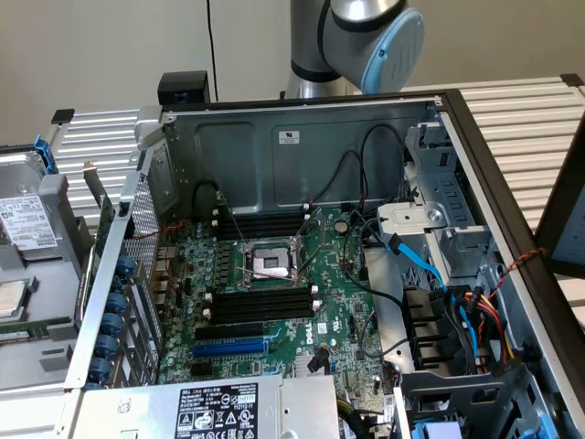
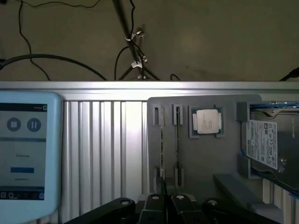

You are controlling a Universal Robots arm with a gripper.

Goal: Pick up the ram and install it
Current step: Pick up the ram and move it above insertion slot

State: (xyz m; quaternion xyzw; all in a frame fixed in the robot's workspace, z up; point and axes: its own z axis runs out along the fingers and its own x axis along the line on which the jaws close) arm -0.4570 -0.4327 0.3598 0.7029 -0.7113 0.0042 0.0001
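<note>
In the wrist view, two thin ram sticks stand on edge in a grey holder tray, one greenish and one darker. My gripper hovers over the tray's near end, roughly in line with the gap between the sticks. Its fingers are pressed together with nothing held. In the exterior view the open computer case shows the motherboard, with long black memory slots on both sides of the CPU socket. No stick is seen in them.
A CPU chip and a hard drive also sit on the holder tray. A tablet screen lies on the ribbed table. Inside the case are a blue expansion slot, loose cables and the power supply.
</note>
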